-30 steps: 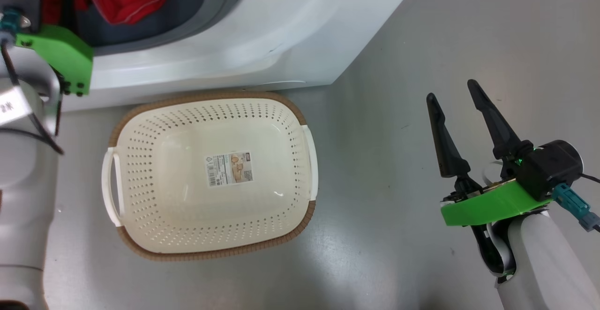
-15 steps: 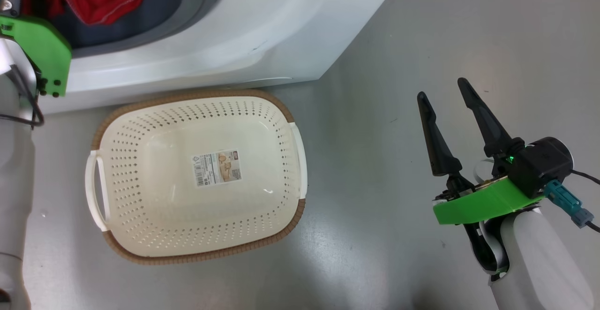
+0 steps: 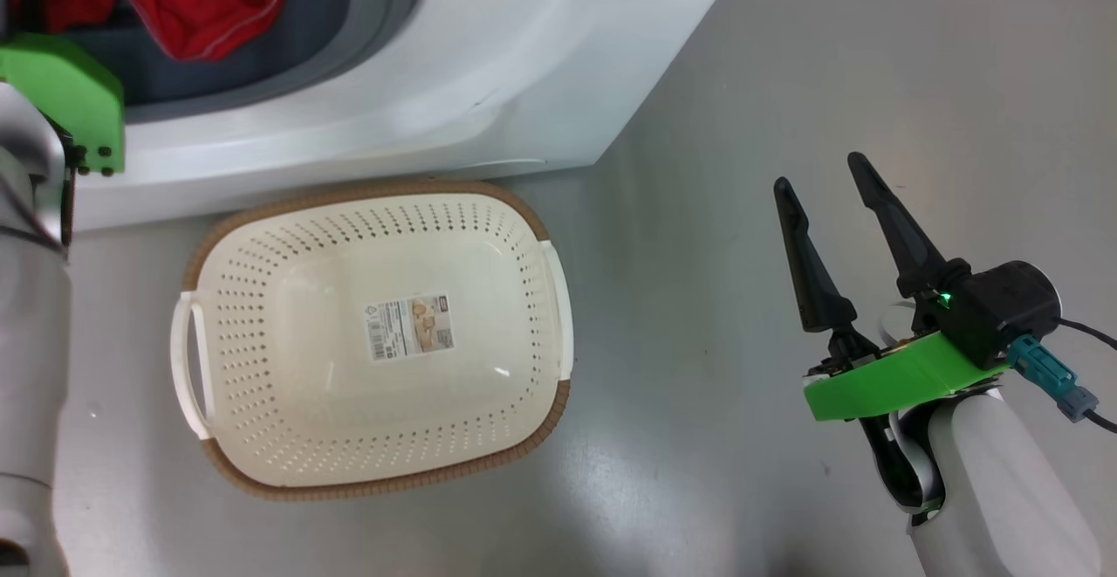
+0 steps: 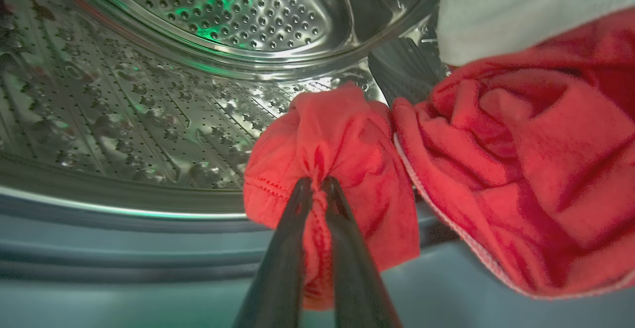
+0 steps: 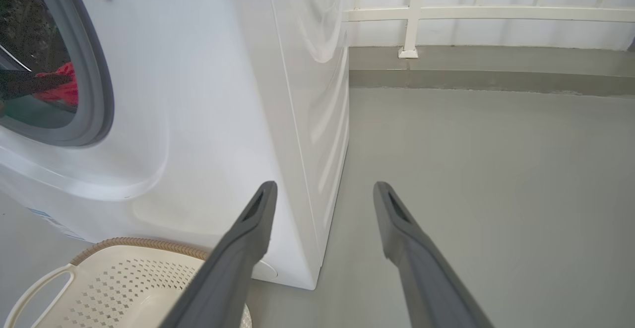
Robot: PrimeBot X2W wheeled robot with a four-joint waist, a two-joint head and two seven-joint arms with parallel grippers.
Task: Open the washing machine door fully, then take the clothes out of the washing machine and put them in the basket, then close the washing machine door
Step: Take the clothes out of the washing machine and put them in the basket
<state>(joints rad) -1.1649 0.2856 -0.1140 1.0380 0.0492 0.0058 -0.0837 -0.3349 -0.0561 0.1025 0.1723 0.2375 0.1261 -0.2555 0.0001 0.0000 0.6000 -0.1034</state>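
One washing machine (image 3: 393, 123) stands with its mouth uncovered. One basket (image 3: 366, 189), empty, sits at the foot of the machine's front, just below that mouth. One heap of red clothes (image 4: 521, 169) lies at the drum's lip; I cannot tell how many garments. Of the two grippers, the left gripper (image 4: 316, 184) is inside the mouth, fingers pinching a red fold, so I reckon the haul runs outward and down. The right gripper (image 3: 818, 174) hangs beyond the machine's corner, fingers spread, empty.
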